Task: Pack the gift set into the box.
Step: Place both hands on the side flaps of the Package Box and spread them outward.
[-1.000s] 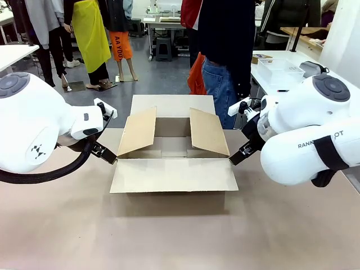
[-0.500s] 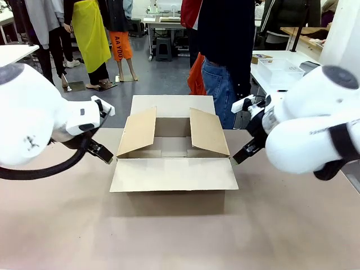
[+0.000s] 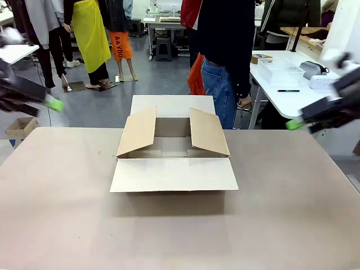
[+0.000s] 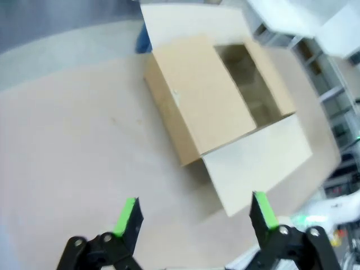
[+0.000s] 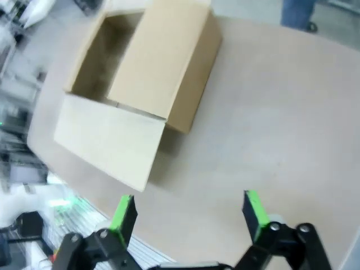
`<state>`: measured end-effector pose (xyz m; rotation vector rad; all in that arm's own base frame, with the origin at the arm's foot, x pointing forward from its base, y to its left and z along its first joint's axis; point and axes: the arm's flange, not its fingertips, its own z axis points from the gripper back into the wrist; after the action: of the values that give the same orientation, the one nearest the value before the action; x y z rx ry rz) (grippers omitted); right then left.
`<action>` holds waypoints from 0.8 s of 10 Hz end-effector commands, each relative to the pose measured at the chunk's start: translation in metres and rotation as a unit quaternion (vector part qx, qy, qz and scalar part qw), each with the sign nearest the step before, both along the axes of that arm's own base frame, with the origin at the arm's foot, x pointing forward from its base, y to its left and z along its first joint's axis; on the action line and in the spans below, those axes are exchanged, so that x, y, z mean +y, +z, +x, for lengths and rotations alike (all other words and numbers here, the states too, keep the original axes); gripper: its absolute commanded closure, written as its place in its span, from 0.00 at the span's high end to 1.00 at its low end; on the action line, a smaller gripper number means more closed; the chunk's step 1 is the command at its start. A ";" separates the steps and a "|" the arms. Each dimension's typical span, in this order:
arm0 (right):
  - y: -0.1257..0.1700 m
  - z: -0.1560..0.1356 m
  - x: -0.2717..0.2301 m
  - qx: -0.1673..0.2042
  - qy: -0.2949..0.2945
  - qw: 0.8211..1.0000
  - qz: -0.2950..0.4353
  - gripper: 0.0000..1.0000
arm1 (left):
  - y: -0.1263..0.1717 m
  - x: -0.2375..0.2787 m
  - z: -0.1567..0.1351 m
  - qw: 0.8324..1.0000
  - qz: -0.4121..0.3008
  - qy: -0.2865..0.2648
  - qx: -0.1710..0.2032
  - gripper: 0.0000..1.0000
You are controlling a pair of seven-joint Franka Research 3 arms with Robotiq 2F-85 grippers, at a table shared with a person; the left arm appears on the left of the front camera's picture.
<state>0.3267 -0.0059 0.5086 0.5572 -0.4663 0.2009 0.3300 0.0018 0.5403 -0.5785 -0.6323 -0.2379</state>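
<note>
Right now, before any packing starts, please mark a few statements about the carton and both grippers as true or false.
1. The large brown corrugated cardboard box stands upright on the table with its top flaps open. True.
2. The left gripper is shut on a flap. False: it is open, holds nothing and is apart from the box.
3. The right gripper is open and holds nothing. True.
4. A hand rests on the box. False: the person stands beyond the table's far side, and no hand is on the box.

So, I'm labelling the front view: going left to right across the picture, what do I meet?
left tool → cardboard box with its flaps open → right tool
</note>
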 end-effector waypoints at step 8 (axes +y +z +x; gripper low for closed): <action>-0.080 -0.078 -0.209 0.063 -0.184 0.936 0.294 1.00 | -0.114 0.214 -0.046 0.937 -0.327 0.120 0.022 1.00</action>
<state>0.2536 -0.2200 0.4128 1.0741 -0.4645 -0.4042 0.2892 0.2203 0.4095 -1.1667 -0.7114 0.2736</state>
